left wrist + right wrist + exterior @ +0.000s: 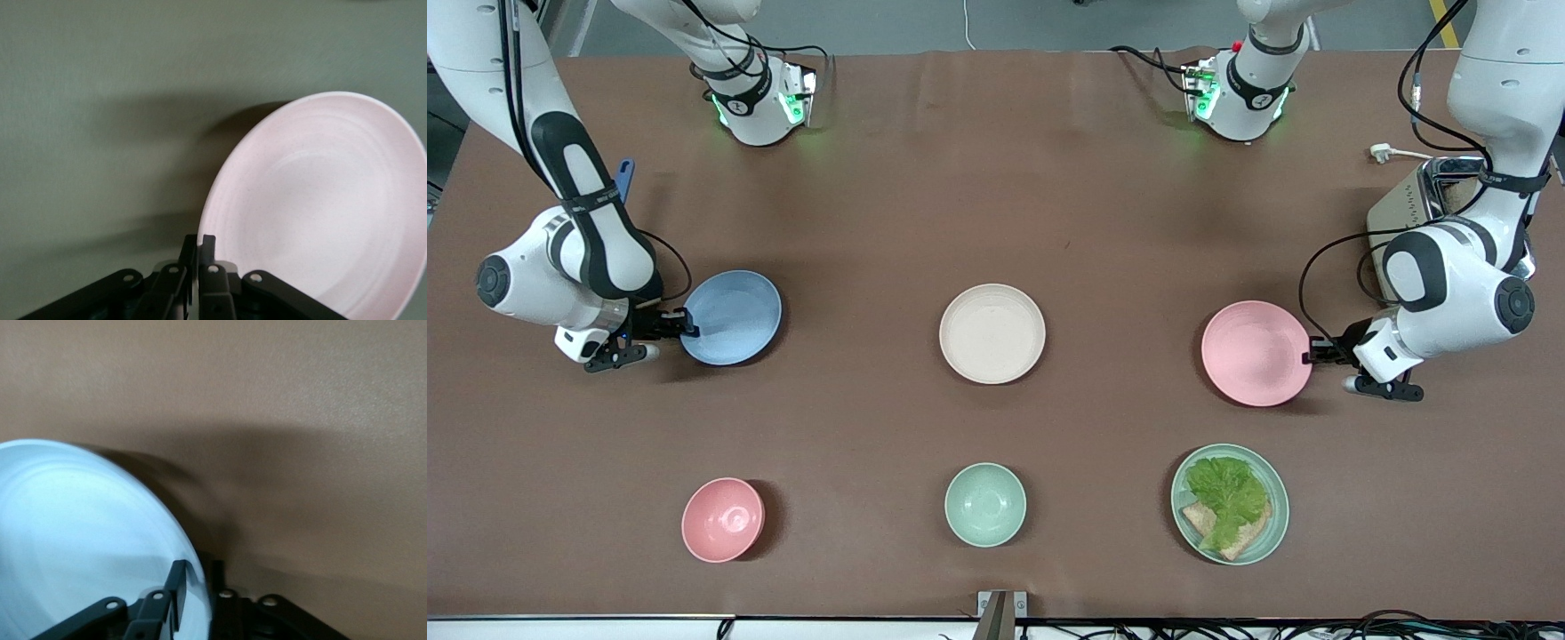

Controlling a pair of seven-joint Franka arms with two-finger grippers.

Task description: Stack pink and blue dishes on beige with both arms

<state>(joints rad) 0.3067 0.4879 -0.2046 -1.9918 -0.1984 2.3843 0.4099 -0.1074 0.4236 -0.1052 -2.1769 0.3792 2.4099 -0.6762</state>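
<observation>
The toaster [1405,213] is partly hidden under the left arm [1458,284]. In the left wrist view the pink plate [320,207] runs off the frame's edge; in the right wrist view the blue plate [80,540] is likewise cut off, its rim hidden between the right gripper [197,587] fingers

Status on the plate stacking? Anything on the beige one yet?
Nothing stacked yet: the beige plate sits bare at mid-table. In hand: the right gripper is still closing on the blue plate rim and the left gripper is shut on the pink plate rim; the pink plate looks tilted up off the table. Left: carry both over and stack them on beige.
</observation>
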